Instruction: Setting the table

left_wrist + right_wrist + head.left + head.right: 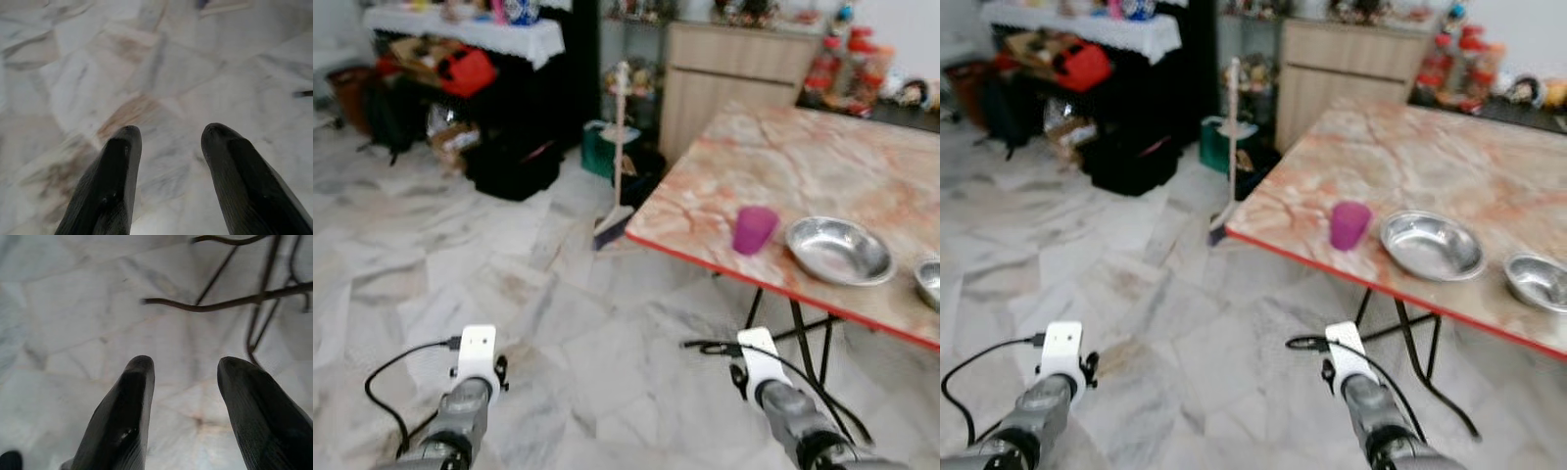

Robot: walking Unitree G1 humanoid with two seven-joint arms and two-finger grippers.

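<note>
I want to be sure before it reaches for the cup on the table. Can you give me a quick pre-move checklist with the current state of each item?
1. Left gripper open and holding nothing: ok, it points at bare floor.
2. Right gripper open and holding nothing: ok, it hangs above the floor by the table's legs.
3. Purple cup upright near the table edge: ok.
4. Large metal bowl apart from the cup: ok, a gap shows between them.
5. Cup within reach: not ok, both grippers hang low, short of the table.
6. Second metal bowl whole and steady: ok, it rests upright on the table.
</note>
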